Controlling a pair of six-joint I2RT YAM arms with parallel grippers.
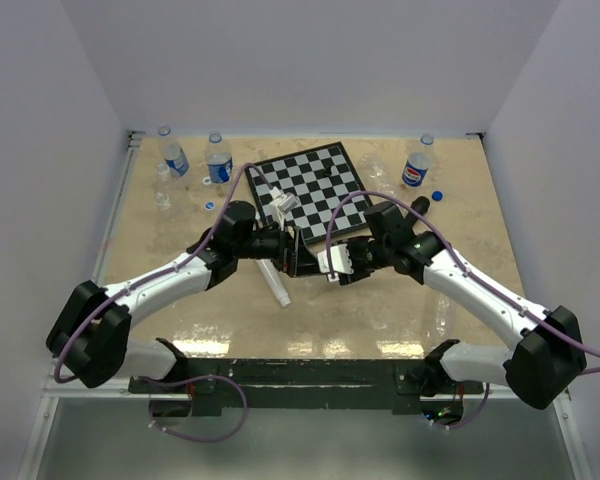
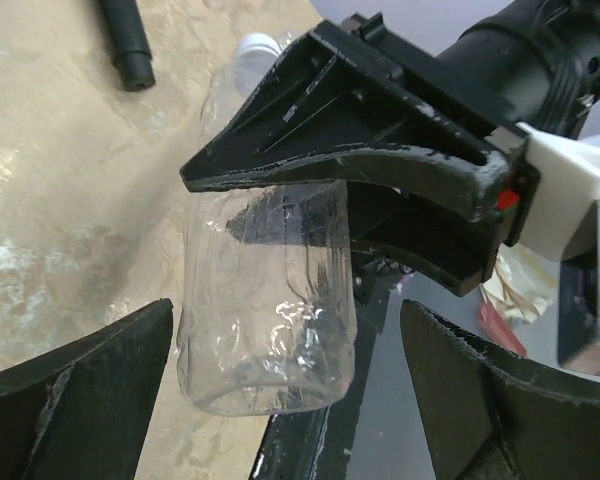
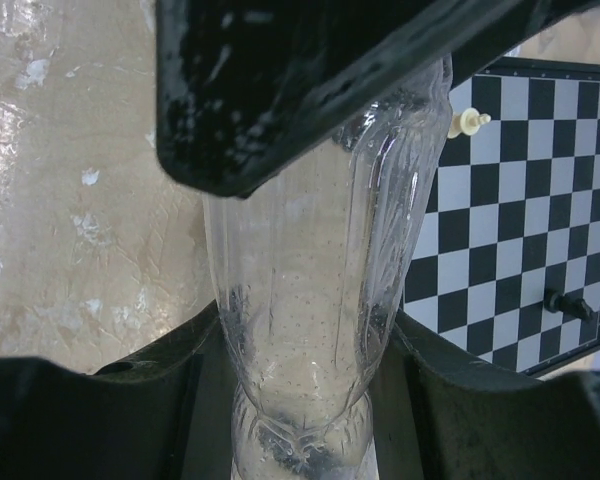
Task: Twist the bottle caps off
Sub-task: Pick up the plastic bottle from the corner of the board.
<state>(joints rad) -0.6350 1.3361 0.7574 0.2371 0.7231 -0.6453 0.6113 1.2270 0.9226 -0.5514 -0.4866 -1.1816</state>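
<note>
The right gripper (image 3: 296,415) is clamped on a clear bottle (image 2: 270,310), held in the air mid-scene just near of the chessboard (image 1: 310,180) — the left gripper (image 2: 285,390) stands wide open about its base. This looks like the steadying step: the left jaws should close squarely on the body so the whitish cap (image 2: 257,47) at the far end can be twisted.

The board (image 1: 308,186) was checked black and white; the table (image 1: 380,310) was mottled beige. The middle bottle (image 3: 310,330) was clear. The far-left bottle (image 1: 175,157) wore a blue label, the right bottle (image 1: 416,170) a red-white-blue logo. A loose cap (image 1: 437,196) was blue. Cables (image 1: 205,438) were purple.
</note>
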